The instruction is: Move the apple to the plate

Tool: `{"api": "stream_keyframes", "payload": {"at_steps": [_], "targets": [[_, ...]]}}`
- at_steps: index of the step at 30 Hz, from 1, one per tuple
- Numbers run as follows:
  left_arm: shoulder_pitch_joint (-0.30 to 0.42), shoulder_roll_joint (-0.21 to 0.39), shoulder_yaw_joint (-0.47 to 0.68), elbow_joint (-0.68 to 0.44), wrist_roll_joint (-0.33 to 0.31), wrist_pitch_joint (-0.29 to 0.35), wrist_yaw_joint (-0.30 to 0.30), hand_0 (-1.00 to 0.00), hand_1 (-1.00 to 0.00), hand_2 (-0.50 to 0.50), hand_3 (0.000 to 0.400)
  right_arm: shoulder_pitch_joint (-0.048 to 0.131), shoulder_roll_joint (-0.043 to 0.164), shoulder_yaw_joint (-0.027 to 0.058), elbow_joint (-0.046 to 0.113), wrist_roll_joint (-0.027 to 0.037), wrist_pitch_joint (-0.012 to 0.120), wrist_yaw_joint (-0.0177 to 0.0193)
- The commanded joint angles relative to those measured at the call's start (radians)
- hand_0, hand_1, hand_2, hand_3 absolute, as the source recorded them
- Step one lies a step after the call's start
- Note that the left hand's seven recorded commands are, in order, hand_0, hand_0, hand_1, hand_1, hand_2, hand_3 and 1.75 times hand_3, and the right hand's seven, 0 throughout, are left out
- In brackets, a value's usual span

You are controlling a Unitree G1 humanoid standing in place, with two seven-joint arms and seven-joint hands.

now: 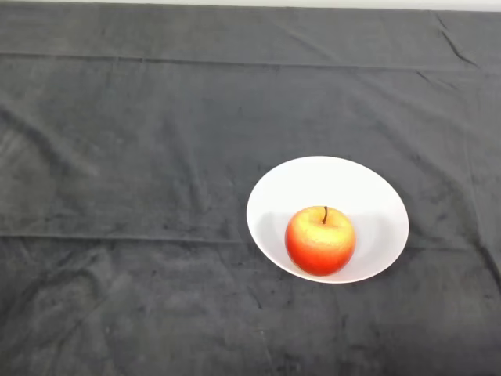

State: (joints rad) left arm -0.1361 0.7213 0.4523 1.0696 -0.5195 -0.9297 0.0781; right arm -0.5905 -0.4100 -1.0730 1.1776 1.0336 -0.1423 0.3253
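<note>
Dark grey cloth w/ creases covers whole table.

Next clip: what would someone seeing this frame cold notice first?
The red-and-yellow apple stands out at once: it sits stem up on the white plate, toward the plate's near edge. The plate lies right of centre on the dark cloth, the only bright shape against it. No part of the robot shows.

You get one head view, looking steeply down at the table's dark cloth. The plate with the apple sits right of centre, fairly near.
</note>
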Motion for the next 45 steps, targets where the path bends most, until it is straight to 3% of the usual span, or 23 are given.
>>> {"api": "stream_keyframes", "payload": {"at_steps": [1,45], "targets": [[-0.024,-0.022,0.047,0.051,0.016,-0.013,-0.011,0.0,0.0,0.0,0.0,0.0,-0.044,-0.0144,0.012,-0.0003,-0.006,0.0124],[-0.039,-0.038,0.112,0.063,0.073,-0.007,-0.04,0.0,0.0,0.0,0.0,-0.001,-0.044,-0.0149,0.013,-0.0006,-0.006,0.013]]}}
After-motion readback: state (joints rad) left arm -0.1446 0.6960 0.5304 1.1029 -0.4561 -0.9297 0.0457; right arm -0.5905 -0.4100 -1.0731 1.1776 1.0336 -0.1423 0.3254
